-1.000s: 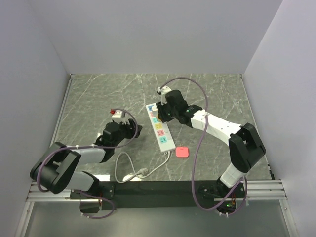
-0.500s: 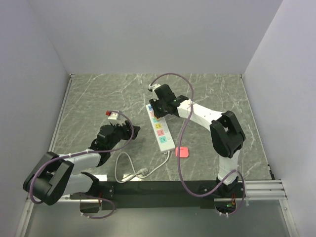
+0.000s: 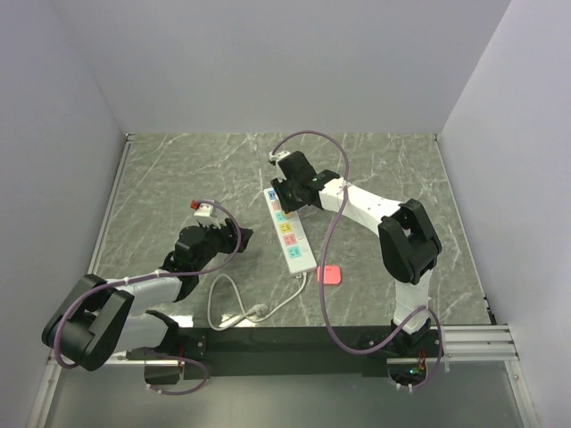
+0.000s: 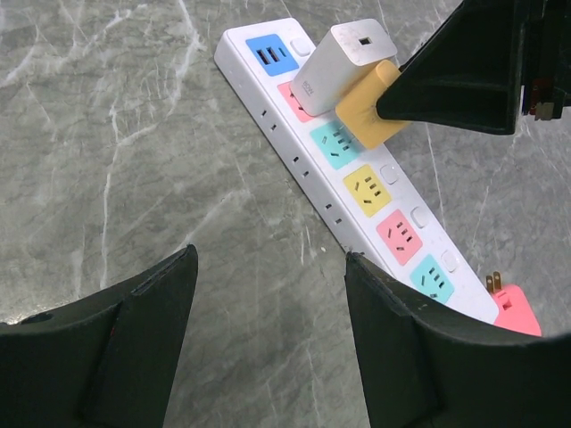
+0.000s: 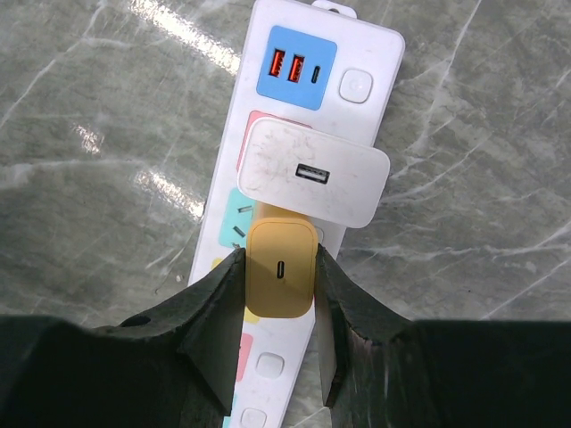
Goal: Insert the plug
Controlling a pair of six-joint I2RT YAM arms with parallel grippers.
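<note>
Grey-green marble-patterned tabletop [image 3: 178,169], smooth and faintly glossy, is enclosed by plain white walls. Across its middle a long white plastic power strip [image 3: 290,234] [image 4: 368,190] is laid, with a blue USB panel at its far end and square sockets in pink, teal and yellow along it; its nearer sockets are cut off in the right wrist view. A boxy white charger block [image 4: 343,58] [image 5: 312,174] with a single USB port is seated over the first pink socket, most of which is hidden by it. Just beside that block, over the teal socket, a rounded mustard-yellow plastic plug [image 5: 281,270] [image 4: 366,114] is pinched between the black fingers of the right gripper [image 5: 279,263] [image 3: 287,198]; its prongs are hidden, so whether it is seated cannot be told. The left gripper [image 4: 268,263] [image 3: 234,234] is held low over bare marble to the left of the power strip, its jaws spread with nothing between them. A small red plug [image 3: 329,275] [image 4: 516,308] is seen near the strip's near end, partly cut off in the left wrist view, two metal prongs showing. A thin white cable [image 3: 232,303] is looped on the marble near the arm bases.
</note>
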